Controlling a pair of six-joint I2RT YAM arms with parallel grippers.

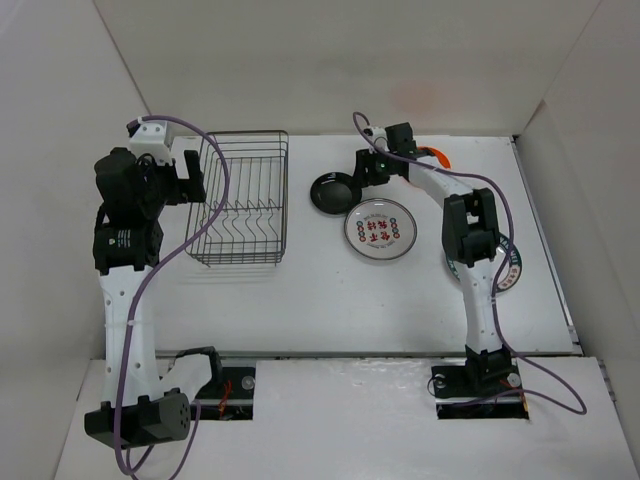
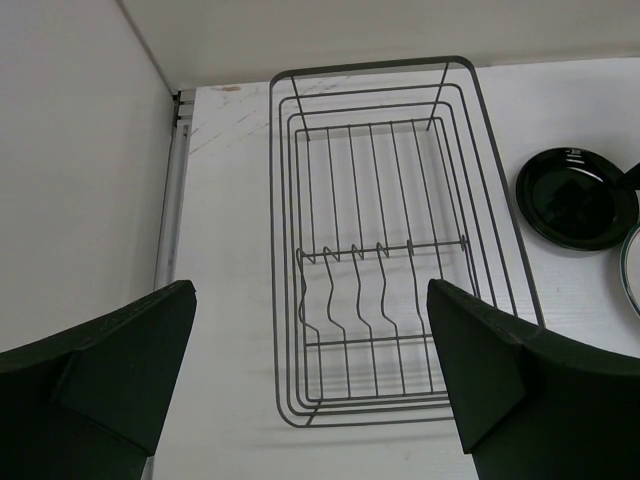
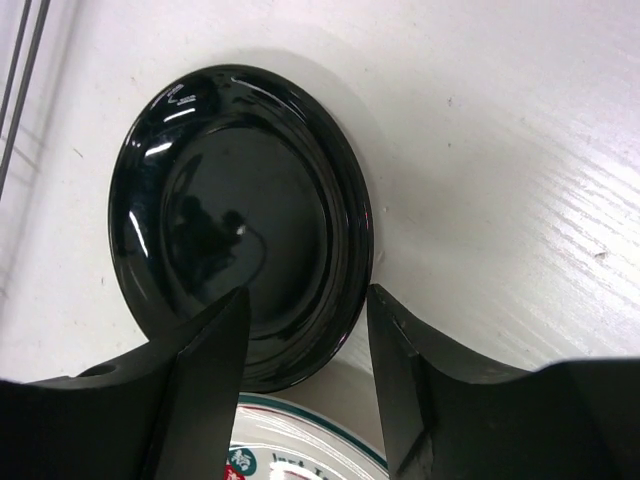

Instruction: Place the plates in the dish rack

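Right gripper [image 3: 306, 293]: jaws apart astride far-right rim of black plate [image 3: 240, 200]; seat deeper, clamp squarely before lifting; left gripper [image 2: 310, 290] wide open left of rack [image 2: 370, 66].

The rectangular dark wire dish rack [image 1: 285, 195] lies flat at left; just right of it rests the small glossy black round plate [image 1: 335, 193], its near edge meeting the white round plate with red characters [image 1: 378, 230], both flat and face up.
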